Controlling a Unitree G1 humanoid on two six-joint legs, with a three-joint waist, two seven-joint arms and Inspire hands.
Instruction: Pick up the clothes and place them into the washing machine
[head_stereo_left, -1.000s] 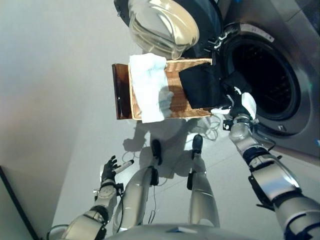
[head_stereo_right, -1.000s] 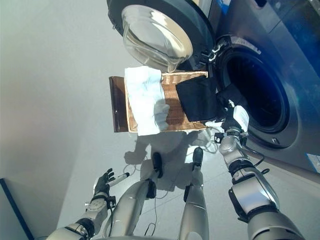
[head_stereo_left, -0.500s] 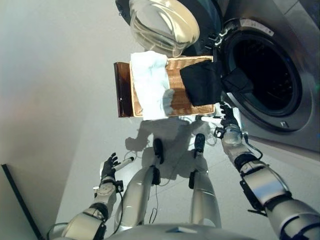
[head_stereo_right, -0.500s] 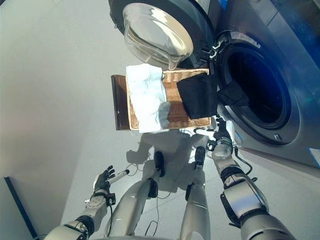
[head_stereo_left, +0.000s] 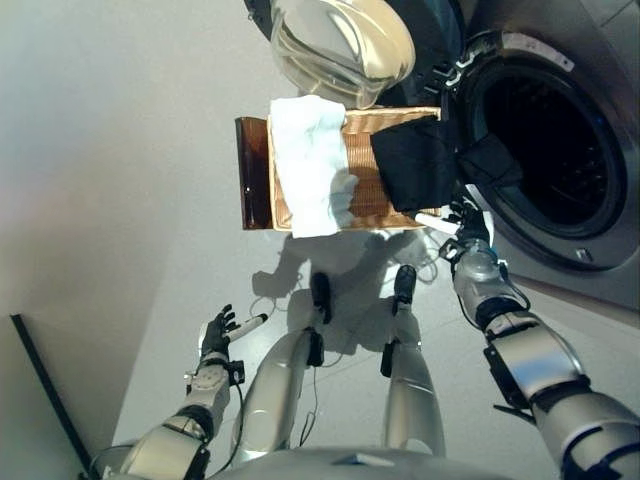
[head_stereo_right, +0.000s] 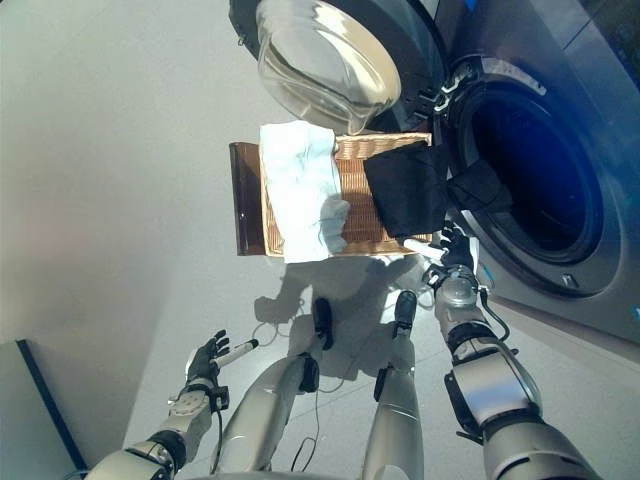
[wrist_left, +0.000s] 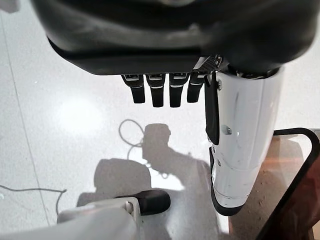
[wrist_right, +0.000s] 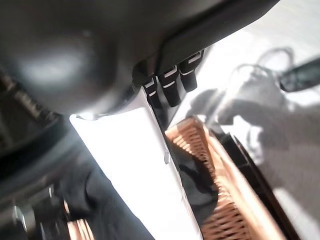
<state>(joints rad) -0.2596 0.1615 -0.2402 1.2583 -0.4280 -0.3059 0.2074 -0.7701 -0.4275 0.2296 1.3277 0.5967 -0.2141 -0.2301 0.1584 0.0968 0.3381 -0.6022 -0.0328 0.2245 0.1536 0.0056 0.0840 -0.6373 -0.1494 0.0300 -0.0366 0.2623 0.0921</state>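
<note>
A wicker basket (head_stereo_left: 362, 185) sits on a raised dark brown stand before the washing machine's open drum (head_stereo_left: 545, 150). A white cloth (head_stereo_left: 310, 165) lies over the basket's left part. A black cloth (head_stereo_left: 412, 165) lies over its right end, and one corner (head_stereo_left: 490, 160) reaches onto the drum's rim. My right hand (head_stereo_left: 466, 226) is open beside the basket's near right corner, just below the black cloth, and holds nothing. Its wrist view shows the white thumb (wrist_right: 135, 165) straight over the wicker (wrist_right: 200, 145) and black cloth (wrist_right: 100, 200). My left hand (head_stereo_left: 215, 335) hangs open, low on the left.
The machine's round glass door (head_stereo_left: 340, 45) stands swung open above the basket's far side. The dark brown stand shows at the basket's left end. Bare grey floor (head_stereo_left: 120, 180) spreads to the left.
My right hand stayed open by the black cloth at the drum's rim and moved a little down and sideways. The cloth stays draped. The camera shifted slightly.
</note>
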